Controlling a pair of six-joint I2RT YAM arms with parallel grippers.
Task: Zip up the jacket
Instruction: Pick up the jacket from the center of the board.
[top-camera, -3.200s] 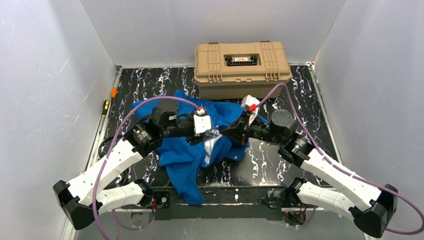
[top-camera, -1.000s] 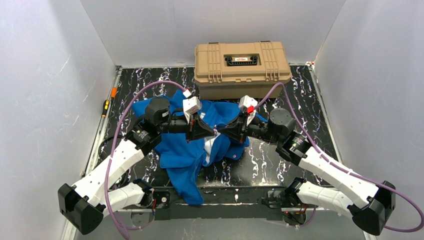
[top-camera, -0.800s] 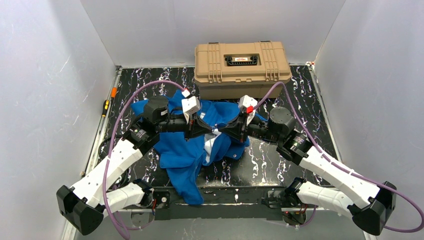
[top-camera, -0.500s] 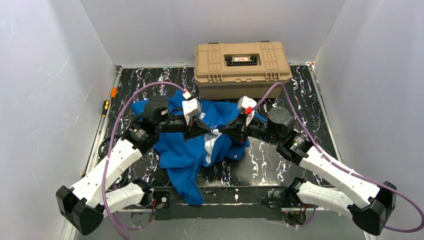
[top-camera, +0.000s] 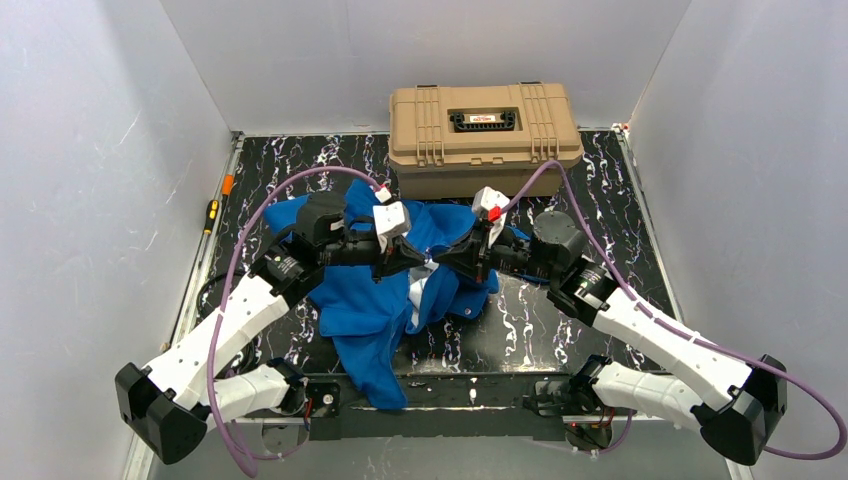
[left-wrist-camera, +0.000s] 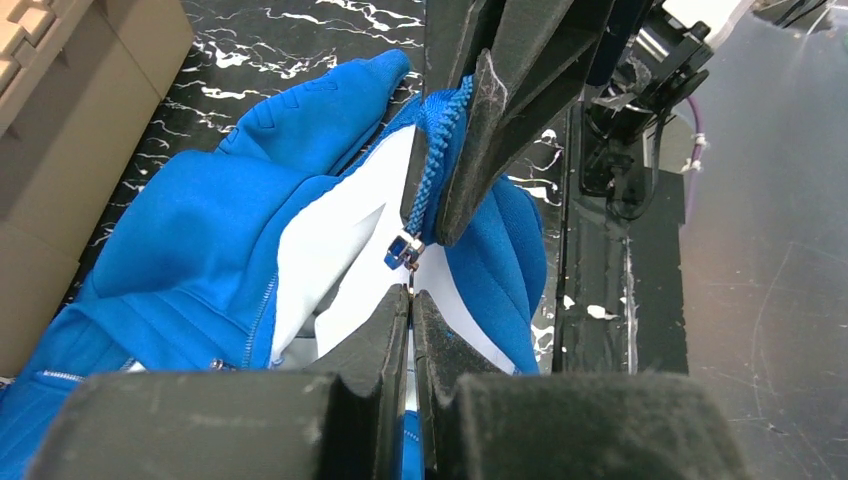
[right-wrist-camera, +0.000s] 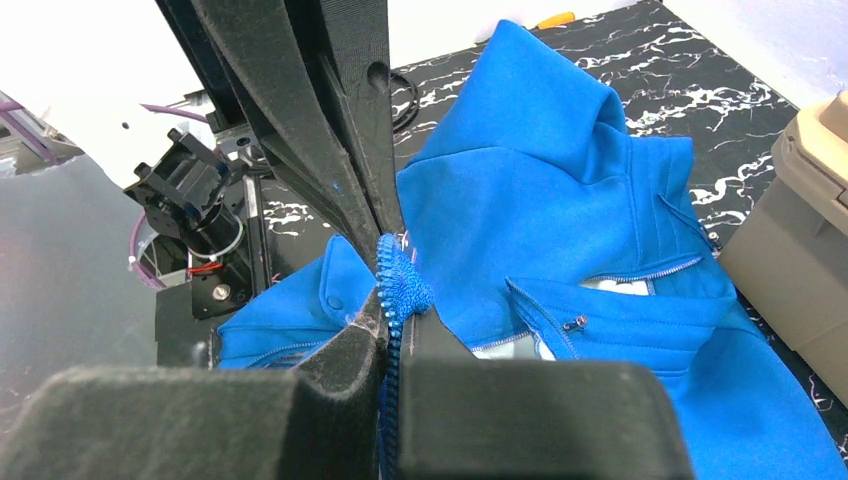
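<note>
The blue jacket lies crumpled on the dark marbled table, with its pale lining showing. Both grippers meet tip to tip above its middle. My left gripper is shut on the thin metal pull that hangs from the zipper slider. My right gripper is shut on the blue zipper teeth strip just past the slider. In the top view the left gripper and the right gripper almost touch. A second small pocket zipper pull lies on the jacket.
A tan hard case stands at the back of the table, just behind the jacket. A screwdriver and a small orange item lie along the left edge. White walls close in the sides and the back.
Both grippers stay pinched at the zipper. The pair has drifted slightly back and left, the left wrist has turned, and the right arm has reached further in.
</note>
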